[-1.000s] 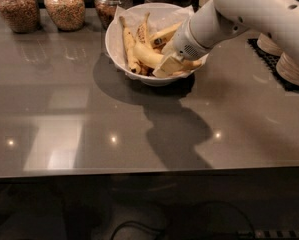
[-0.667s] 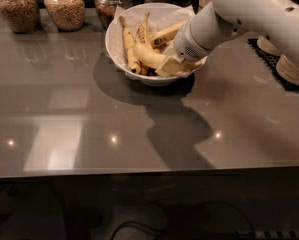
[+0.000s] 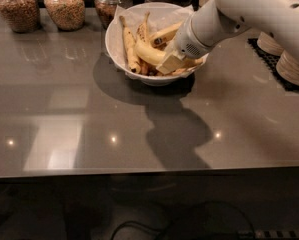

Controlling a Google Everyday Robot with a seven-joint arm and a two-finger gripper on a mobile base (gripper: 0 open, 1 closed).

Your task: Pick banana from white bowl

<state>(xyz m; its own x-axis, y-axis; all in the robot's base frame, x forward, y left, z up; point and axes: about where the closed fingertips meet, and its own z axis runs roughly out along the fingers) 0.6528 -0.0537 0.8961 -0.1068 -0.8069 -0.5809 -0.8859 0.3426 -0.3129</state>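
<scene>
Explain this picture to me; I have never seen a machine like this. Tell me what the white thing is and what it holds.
There is one camera view, looking down across a grey counter. The big white shape from the right is a robot's single arm; its gripper, the claw at the tip, is down inside the white bowl, at the large pale banana. Whether it grips it cannot be seen. Thinner bananas lie beside it, and three glass jars stand behind.

Single camera high, tilted down across table (image 3: pixel 64 109) from near edge (mid-range); tool (image 3: pixel 170 64) over white bowl (image 3: pixel 110 44), upper centre.
</scene>
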